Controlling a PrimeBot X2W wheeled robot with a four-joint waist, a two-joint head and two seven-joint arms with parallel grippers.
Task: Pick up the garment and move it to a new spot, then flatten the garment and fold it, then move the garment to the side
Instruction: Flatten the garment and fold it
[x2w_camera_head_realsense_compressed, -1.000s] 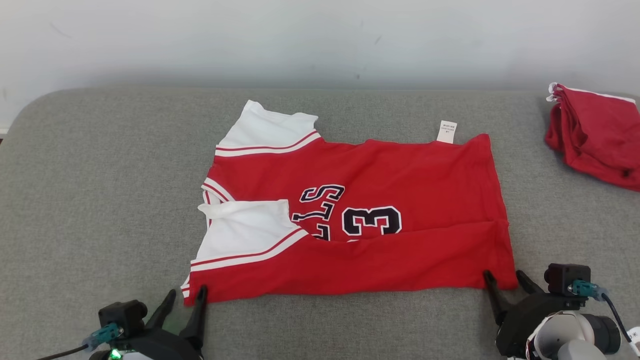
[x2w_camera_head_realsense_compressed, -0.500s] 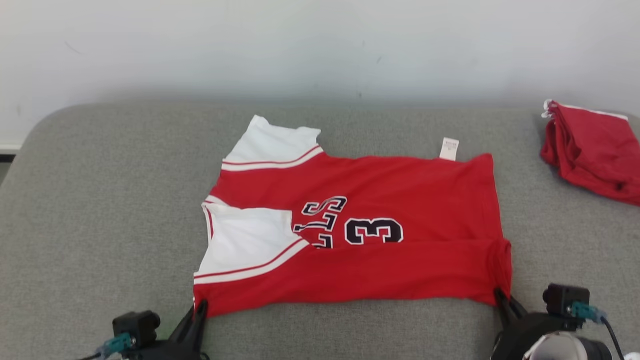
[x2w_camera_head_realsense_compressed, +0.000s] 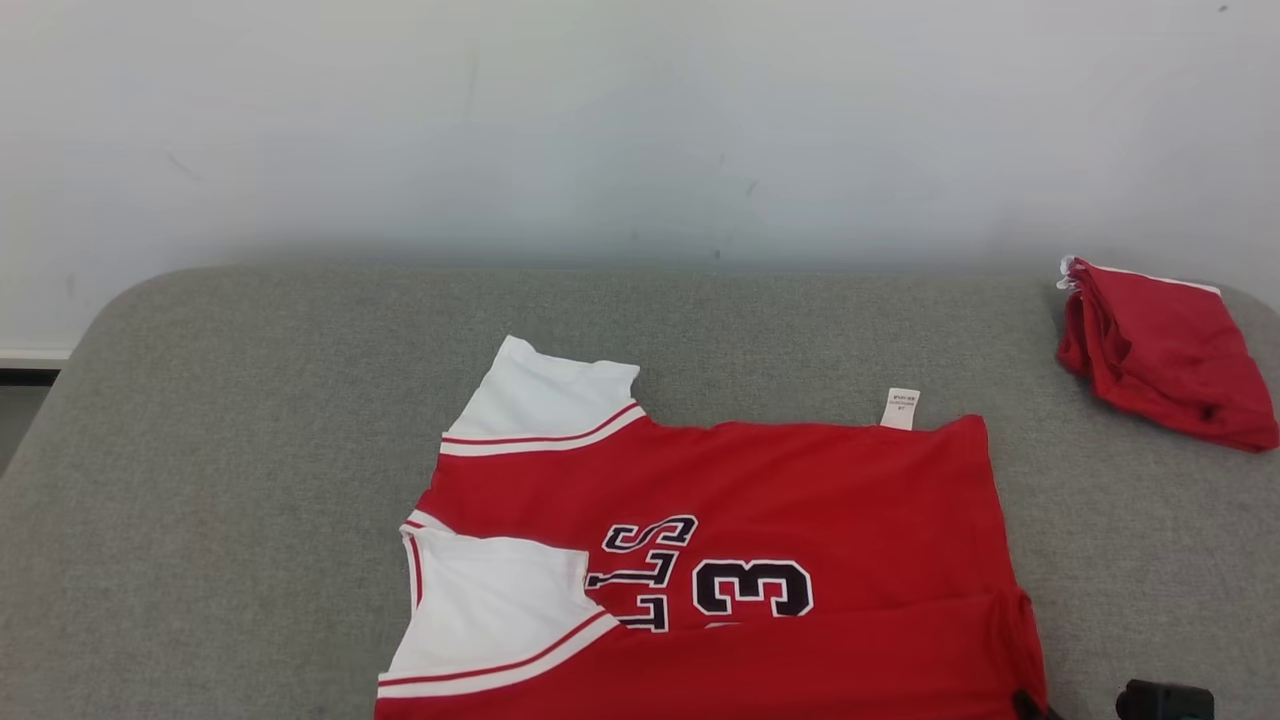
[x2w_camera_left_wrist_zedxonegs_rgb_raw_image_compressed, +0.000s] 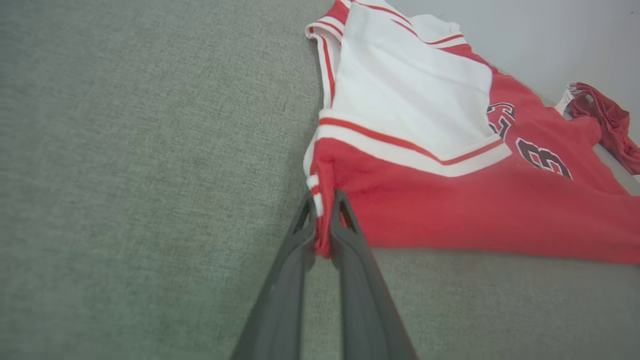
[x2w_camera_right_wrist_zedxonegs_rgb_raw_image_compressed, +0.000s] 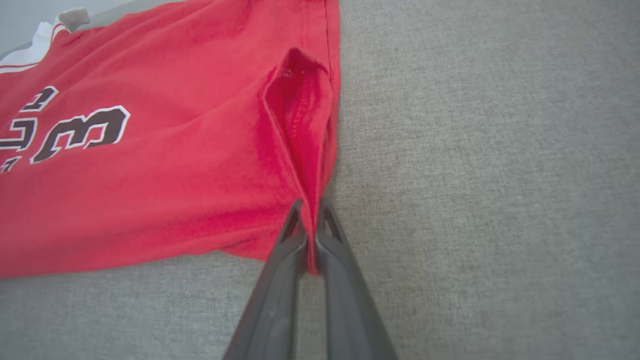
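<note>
The garment (x2w_camera_head_realsense_compressed: 760, 510) is a red jersey with white sleeves and dark lettering, lying partly folded on the grey cushion (x2w_camera_head_realsense_compressed: 250, 420); its near edge runs off the bottom of the head view. In the left wrist view my left gripper (x2w_camera_left_wrist_zedxonegs_rgb_raw_image_compressed: 322, 197) is shut on the garment (x2w_camera_left_wrist_zedxonegs_rgb_raw_image_compressed: 450, 200) at its near corner by the striped hem. In the right wrist view my right gripper (x2w_camera_right_wrist_zedxonegs_rgb_raw_image_compressed: 310, 207) is shut on the garment (x2w_camera_right_wrist_zedxonegs_rgb_raw_image_compressed: 150, 175) at its other near corner, where the cloth puckers up into a ridge. A dark piece of the right gripper's wrist camera (x2w_camera_head_realsense_compressed: 1165, 700) peeks in at the head view's lower right.
A second red cloth (x2w_camera_head_realsense_compressed: 1160, 350) lies bunched at the cushion's far right, also showing as the red cloth (x2w_camera_left_wrist_zedxonegs_rgb_raw_image_compressed: 610, 125) in the left wrist view. A pale wall (x2w_camera_head_realsense_compressed: 640, 120) rises behind the cushion. Bare grey cushion stretches to the left of the jersey.
Both grippers have gone from open to shut on the garment's near corners. The head camera has tilted up, so jersey and grippers slid down the picture.
</note>
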